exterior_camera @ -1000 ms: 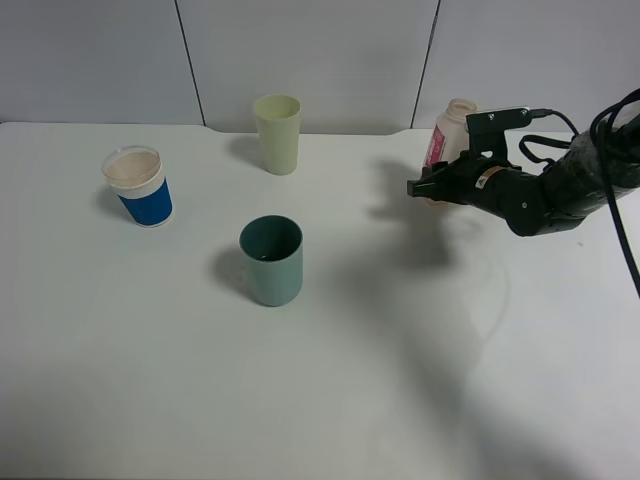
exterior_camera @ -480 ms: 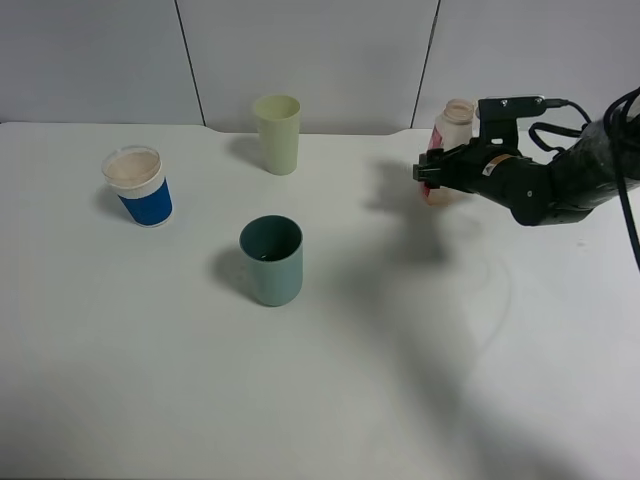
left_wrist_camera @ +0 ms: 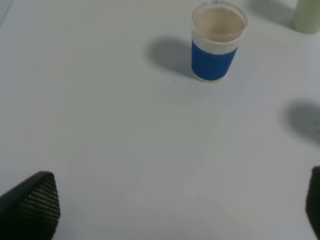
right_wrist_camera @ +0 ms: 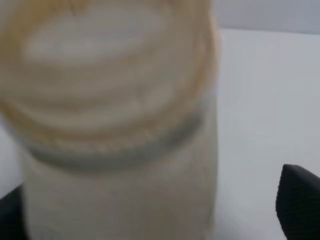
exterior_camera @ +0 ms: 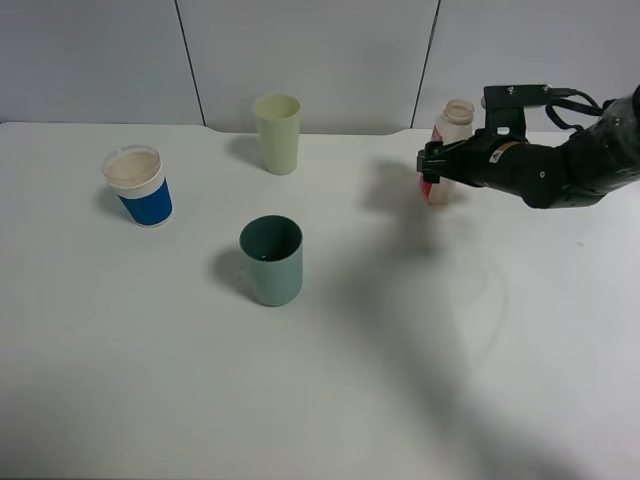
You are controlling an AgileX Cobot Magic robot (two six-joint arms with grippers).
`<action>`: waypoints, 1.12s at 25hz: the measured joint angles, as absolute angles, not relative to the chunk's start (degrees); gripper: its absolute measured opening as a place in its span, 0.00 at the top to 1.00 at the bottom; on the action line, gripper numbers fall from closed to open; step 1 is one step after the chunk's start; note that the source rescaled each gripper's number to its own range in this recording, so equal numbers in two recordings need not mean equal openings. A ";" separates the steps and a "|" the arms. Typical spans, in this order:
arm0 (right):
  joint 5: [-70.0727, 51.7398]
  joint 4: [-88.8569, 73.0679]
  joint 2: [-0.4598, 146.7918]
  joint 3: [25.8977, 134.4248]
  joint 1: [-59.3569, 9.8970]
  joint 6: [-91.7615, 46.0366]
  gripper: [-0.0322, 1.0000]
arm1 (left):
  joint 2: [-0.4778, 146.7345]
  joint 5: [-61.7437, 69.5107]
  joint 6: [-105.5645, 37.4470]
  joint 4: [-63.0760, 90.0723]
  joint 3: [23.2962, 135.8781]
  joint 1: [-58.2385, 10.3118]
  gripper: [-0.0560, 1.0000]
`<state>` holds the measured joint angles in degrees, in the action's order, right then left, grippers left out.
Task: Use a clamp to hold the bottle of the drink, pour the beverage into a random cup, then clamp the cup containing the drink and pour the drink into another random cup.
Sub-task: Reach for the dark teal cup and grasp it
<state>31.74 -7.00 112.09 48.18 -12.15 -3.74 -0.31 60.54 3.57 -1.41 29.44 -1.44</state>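
Observation:
The drink bottle (exterior_camera: 458,115), pale with a pink label, stands upright at the back right of the table. My right gripper (exterior_camera: 432,166) is at its body with one finger on each side. In the right wrist view the bottle (right_wrist_camera: 115,125) fills the picture, and the right gripper (right_wrist_camera: 155,210) is open, with a gap showing beside one fingertip (right_wrist_camera: 300,200). There are three cups: blue and white (exterior_camera: 139,186), pale green (exterior_camera: 278,133) and teal (exterior_camera: 271,260). My left gripper (left_wrist_camera: 172,202) is open and empty above the table, short of the blue and white cup (left_wrist_camera: 216,42).
The white table (exterior_camera: 400,380) ends at a grey panelled wall behind the cups. The pale green cup (left_wrist_camera: 307,15) shows at the edge of the left wrist view. Black cables hang behind the right arm (exterior_camera: 560,170).
My right gripper has moved back and up toward the bottle, from in front of it to astride its body. The cups have not moved.

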 joint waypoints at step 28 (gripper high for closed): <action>9.94 -8.27 86.95 48.12 -12.22 -10.86 0.23 | -0.31 60.54 3.57 -1.41 29.44 -1.44 0.00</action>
<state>9.94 -8.27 86.95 48.12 -12.22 -10.86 -0.31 60.54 3.57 -1.41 29.44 -1.44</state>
